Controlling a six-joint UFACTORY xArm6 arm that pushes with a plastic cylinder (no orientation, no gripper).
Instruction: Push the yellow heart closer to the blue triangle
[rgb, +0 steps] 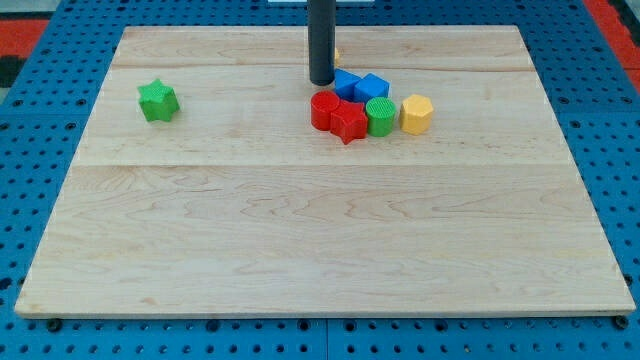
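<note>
My tip (321, 82) rests on the board near the view's top centre, just left of a blue block (346, 83). A second blue block (373, 87) touches that one on its right; I cannot tell which of the two is the triangle. A thin yellow sliver (337, 56) shows at the rod's right edge, above the blue blocks. It is most likely the yellow heart, and the rod hides most of it.
Two red blocks (324, 108) (349, 124), a green cylinder (380, 115) and a yellow hexagon (416, 114) cluster just below the blue blocks. A green star (157, 101) sits alone at the view's left. The wooden board (320, 250) lies on a blue pegboard.
</note>
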